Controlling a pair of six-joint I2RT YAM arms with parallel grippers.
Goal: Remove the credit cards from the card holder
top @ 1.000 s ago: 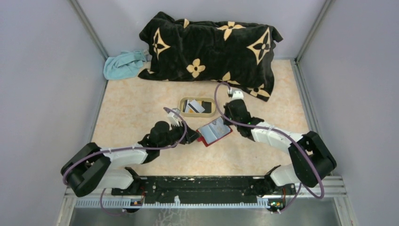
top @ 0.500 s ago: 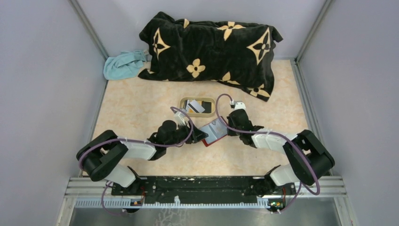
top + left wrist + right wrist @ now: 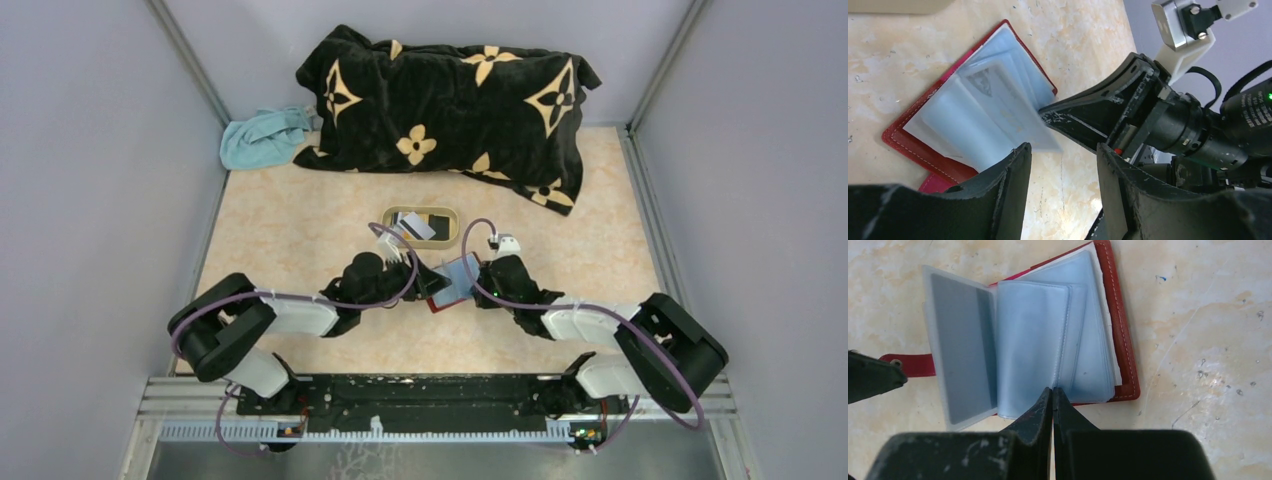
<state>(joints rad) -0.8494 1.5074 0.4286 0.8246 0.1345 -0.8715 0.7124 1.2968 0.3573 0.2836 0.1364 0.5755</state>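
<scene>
Right wrist view, Ana: my right fingers [image 3: 1043, 407] are pressed together, tips against the near edge of the holder's [image 3: 1033, 340] clear sleeves. Whether a sleeve is pinched, I cannot tell.

ANA: I read it the same. Where does the holder lie?

ME: Open on the bench [image 3: 560, 220], between both arms. One sleeve stands up with a grey card [image 3: 955, 350] in it. My left fingers [image 3: 1013, 170] are moderately apart and hold nothing. They sit just beside the holder's red edge, facing the right ones.

ANA: Room to move?

ME: The tray [image 3: 386, 226] with loose cards [image 3: 413, 226] sits near, behind the holder. There is bare bench to the front and right. The pillow [image 3: 450, 100] is well apart at the back.
</scene>
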